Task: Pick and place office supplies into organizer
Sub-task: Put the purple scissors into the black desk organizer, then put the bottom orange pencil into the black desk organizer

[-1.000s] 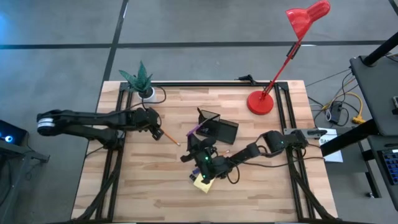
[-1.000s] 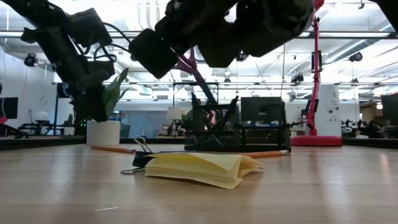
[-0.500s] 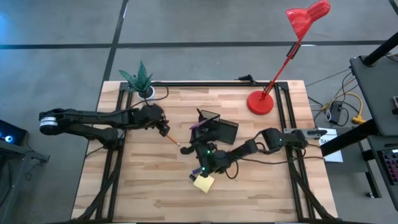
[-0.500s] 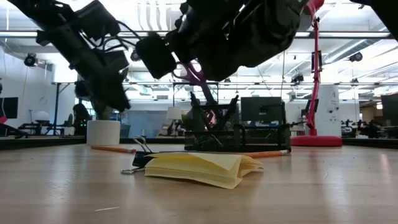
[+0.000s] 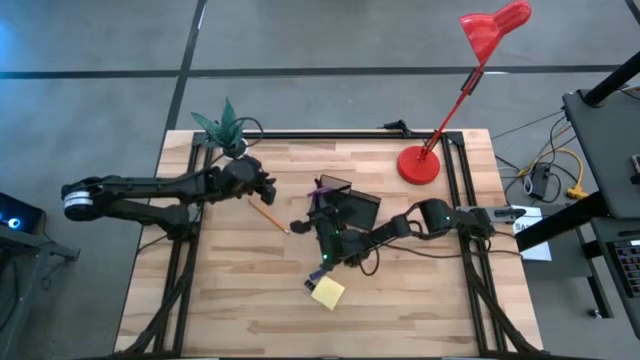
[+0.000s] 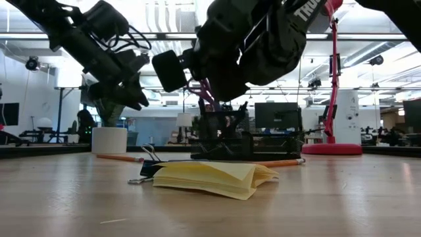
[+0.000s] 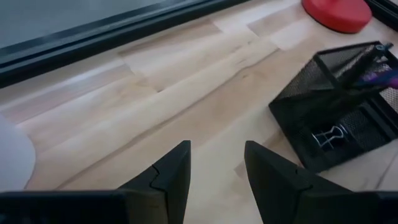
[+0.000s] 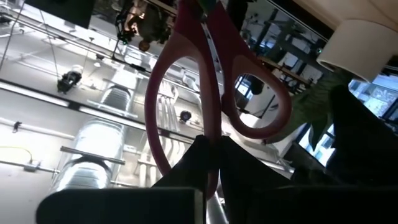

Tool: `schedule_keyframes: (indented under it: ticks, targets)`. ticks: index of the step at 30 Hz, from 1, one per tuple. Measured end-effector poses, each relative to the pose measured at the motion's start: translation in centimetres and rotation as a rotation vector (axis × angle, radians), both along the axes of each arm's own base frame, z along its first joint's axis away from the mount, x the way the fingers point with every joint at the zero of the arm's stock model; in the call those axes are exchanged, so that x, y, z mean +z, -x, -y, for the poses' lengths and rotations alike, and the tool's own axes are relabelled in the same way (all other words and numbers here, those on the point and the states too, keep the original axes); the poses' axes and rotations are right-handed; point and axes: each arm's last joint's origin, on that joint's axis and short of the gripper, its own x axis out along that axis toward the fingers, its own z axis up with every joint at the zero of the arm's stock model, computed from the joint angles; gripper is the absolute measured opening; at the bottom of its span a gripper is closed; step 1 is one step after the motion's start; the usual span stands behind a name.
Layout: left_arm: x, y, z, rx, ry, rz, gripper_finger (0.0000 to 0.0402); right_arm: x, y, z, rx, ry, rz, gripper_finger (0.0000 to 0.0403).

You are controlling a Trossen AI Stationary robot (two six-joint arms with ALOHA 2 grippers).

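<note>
Right gripper (image 5: 322, 222), jaws clamped on the handle of the scissors (image 8: 211, 93), holds them in the organizer (image 5: 350, 210). The scissors look stiff and light, best gripped at the handle loops. Left gripper (image 7: 214, 168), jaws apart and empty, hovers near the plant (image 5: 224, 125). Remaining on the desk (image 5: 250, 290): one sticky-note pad (image 5: 327, 293), two pencils, one binder clip.

We hold our right gripper (image 5: 316, 213) raised at mid-table, its arm stretched low from the right edge and bent at the elbow, fingers (image 8: 208, 158) pinched tight together. Well apart from it, toward the far left corner, our left gripper (image 5: 262, 186) hovers on a nearly straight arm, its fingers (image 7: 171, 174) parted and empty.
</note>
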Motion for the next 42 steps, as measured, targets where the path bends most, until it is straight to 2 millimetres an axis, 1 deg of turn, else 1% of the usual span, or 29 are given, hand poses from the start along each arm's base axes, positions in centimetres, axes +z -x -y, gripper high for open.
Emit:
schedule_keyframes:
  ticks: [8, 10, 13, 17, 20, 25, 30, 35, 37, 40, 42]
  targets:
    - [0.0, 0.0, -0.1, 0.005, 0.0, 0.001, 0.0136, 0.0, 0.1, -0.3, 0.0, -0.003, -0.004, 0.0013]
    - [0.0, 0.1, -0.1, 0.007, 0.001, 0.001, 0.0136, 0.0, 0.1, -0.3, 0.0, -0.003, -0.006, 0.0018]
    - [0.0, 0.1, -0.1, 0.006, 0.001, 0.001, 0.0136, 0.0, 0.1, -0.2, -0.003, -0.002, -0.017, 0.0037]
    - [0.0, 0.1, -0.1, 0.006, 0.001, 0.001, 0.0136, 0.1, 0.1, -0.2, -0.008, 0.009, -0.084, 0.0068]
    - [0.0, 0.1, -0.1, 0.006, 0.001, 0.0, 0.0136, 0.3, 0.1, -0.2, -0.008, 0.011, -0.091, 0.0087]
    - [0.1, 0.1, -0.1, 0.006, 0.0, 0.005, 0.0136, 1.0, 0.3, -0.5, 0.0, 0.015, -0.102, 0.0109]
    - [0.4, 0.3, -0.1, 0.011, -0.005, 0.022, 0.0136, 2.3, 0.9, -2.4, 0.046, 0.027, -0.134, 0.0119]
    - [0.9, 0.7, -0.2, 0.008, -0.005, 0.054, 0.0136, 3.4, 1.8, -4.8, 0.1, 0.066, -0.253, 0.012]
    - [1.2, 1.0, -0.3, 0.005, -0.002, 0.073, 0.0136, 4.3, 2.5, -6.4, 0.14, 0.103, -0.348, 0.0121]
    - [1.9, 1.4, -0.3, 0.011, -0.016, 0.117, 0.0136, 5.4, 4.0, -9.1, 0.203, 0.211, -0.608, 0.012]
    - [2.1, 1.7, -0.2, 0.01, -0.02, 0.128, 0.0136, 6.0, 5.0, -10.6, 0.237, 0.272, -0.734, 0.0117]
